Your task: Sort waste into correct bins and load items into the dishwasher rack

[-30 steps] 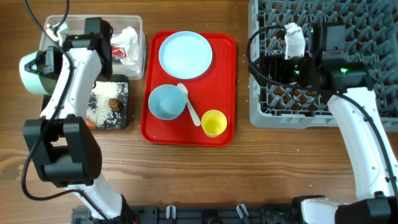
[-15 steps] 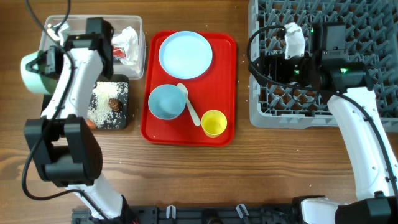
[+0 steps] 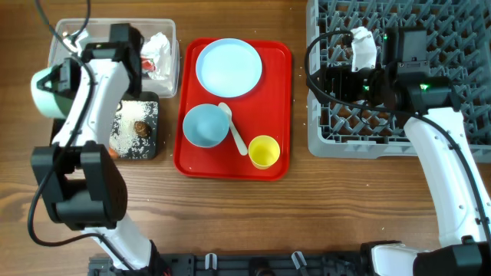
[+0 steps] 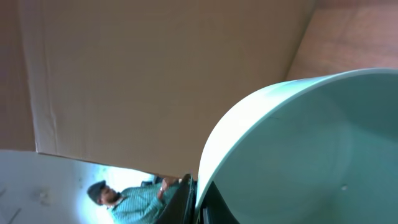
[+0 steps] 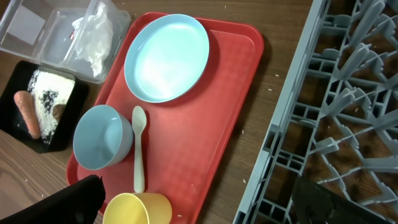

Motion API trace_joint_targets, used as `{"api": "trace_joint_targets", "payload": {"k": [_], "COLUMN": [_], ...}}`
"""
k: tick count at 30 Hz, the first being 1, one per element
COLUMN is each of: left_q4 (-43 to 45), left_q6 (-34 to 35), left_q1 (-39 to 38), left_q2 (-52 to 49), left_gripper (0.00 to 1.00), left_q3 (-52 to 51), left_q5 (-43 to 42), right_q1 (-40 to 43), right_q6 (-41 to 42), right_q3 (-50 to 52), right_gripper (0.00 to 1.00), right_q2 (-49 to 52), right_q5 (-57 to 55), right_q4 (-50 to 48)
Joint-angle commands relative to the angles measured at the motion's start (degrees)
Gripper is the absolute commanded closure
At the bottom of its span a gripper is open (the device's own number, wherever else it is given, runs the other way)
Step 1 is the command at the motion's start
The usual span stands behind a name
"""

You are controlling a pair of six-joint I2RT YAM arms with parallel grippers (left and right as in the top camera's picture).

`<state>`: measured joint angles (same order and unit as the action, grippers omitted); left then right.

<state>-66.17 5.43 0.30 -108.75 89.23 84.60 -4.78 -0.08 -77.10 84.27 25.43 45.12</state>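
Observation:
My left gripper (image 3: 67,78) is shut on the rim of the pale green bowl (image 3: 44,92), held tilted beside the clear tub (image 3: 77,32) at the far left. In the left wrist view the bowl (image 4: 311,155) fills the right side, its rim between the jaws. The tub holds a white napkin (image 3: 158,46) and a red wrapper (image 3: 146,66). The black tray (image 3: 147,150) holds rice (image 3: 125,132), a brown lump (image 3: 140,127) and a carrot (image 3: 113,152). My right gripper (image 5: 205,205) hangs open and empty over the left edge of the grey rack (image 3: 430,23).
A red tray (image 3: 274,100) in the middle carries the blue plate (image 3: 229,67), blue bowl (image 3: 204,126), white spoon (image 3: 235,130) and yellow cup (image 3: 264,151). Bare wood lies between the red tray and the rack (image 5: 348,124).
The left gripper and the green bowl have shifted slightly. The right arm has not moved.

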Motion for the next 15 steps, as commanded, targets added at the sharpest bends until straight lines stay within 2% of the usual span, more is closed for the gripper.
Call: {"api": "trace_joint_targets", "payload": {"k": [1, 4, 6, 9, 13, 15], "left_q4": [3.34, 3.8, 3.85, 3.89, 6.4, 9.31], "left_q6": [1.42, 1.42, 1.44, 1.44, 1.38, 0.96], "left_q1": [-1.99, -3.04, -3.04, -3.02, -3.02, -3.04], "left_q2": [0.52, 0.85, 1.11, 2.34, 7.89, 12.35], "left_gripper": [0.96, 0.96, 0.96, 0.96, 0.96, 0.96], "left_q3": [-0.15, -0.13, -0.13, -0.13, -0.07, -0.09], "left_q5": [-1.44, -22.49, -33.31, -43.69, -48.76, -56.26], "right_q1": [0.13, 0.13, 0.13, 0.13, 0.13, 0.13], "right_q6": [0.2, 0.24, 0.22, 0.26, 0.28, 0.31], "right_q3": [-1.16, -1.16, -1.16, -1.16, -1.16, -1.16], "right_gripper": [0.0, 0.0, 0.0, 0.0, 0.0, 0.0], "right_q2": [0.79, 0.79, 0.79, 0.79, 0.79, 0.79], "right_q5": [-0.59, -0.57, -0.57, -0.57, -0.57, -0.55], "right_q4": [-0.11, -0.09, -0.02, 0.17, 0.17, 0.17]}}
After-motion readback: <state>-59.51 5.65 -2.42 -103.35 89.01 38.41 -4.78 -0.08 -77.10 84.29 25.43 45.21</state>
